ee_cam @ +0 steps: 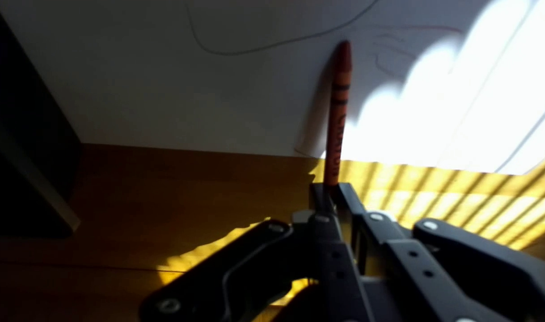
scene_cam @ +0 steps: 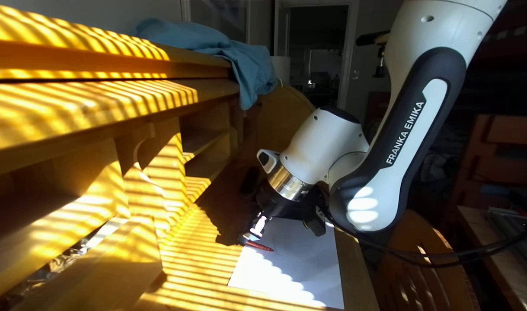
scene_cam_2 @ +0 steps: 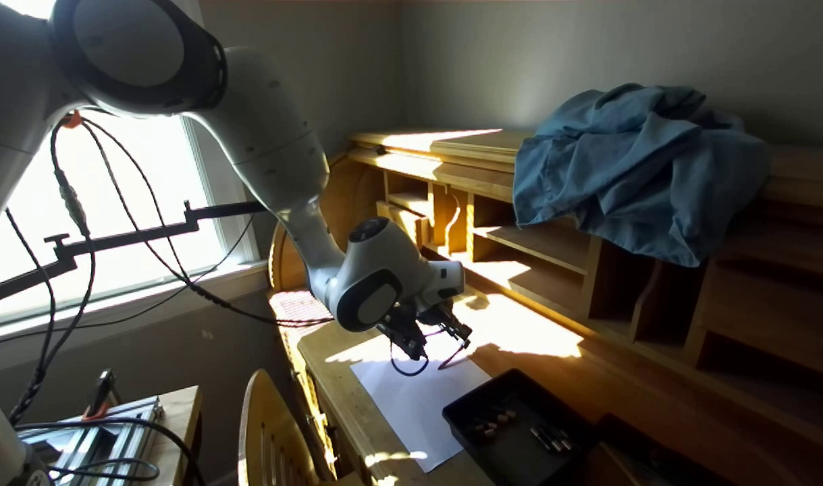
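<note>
Pincer [ee_cam: 330, 188] way up front in the wrist view, pinching a red crayon [ee_cam: 338, 116] pointed at the paper [ee_cam: 187, 103] near the surface [scene_cam_2: 354, 398] edge by the chair [scene_cam_2: 257, 418].

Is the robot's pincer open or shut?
The pincer is shut on the red crayon: in the wrist view, its fingertips pinch the end opposite the tip.

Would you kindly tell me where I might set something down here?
Bare desktop lies between the white paper, black tray and pigeonholes, plus a narrow strip between paper and wooden chair. Crowded: the tray, holding crayon-like sticks, and the paper's edge, where the gripper holds a red crayon.
</note>
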`<state>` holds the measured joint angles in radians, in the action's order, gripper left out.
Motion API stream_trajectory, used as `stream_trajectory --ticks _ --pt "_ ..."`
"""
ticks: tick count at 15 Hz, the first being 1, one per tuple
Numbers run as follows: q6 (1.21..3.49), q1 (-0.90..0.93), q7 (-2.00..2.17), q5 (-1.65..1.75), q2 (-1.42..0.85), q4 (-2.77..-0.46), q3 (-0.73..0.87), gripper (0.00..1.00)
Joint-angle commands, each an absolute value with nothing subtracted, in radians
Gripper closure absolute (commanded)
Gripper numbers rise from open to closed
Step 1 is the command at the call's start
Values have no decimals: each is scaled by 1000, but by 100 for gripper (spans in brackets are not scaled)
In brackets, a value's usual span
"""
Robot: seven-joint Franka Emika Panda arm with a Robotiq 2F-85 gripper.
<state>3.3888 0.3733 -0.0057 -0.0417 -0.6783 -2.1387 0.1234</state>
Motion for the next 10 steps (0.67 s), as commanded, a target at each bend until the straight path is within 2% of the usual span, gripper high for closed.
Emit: stream_trajectory --ticks 1,10 --pt "3421 387 6 -78 -700 -2114 122 98" --pt "3450 420 0 -124 -722 -2099 163 98"
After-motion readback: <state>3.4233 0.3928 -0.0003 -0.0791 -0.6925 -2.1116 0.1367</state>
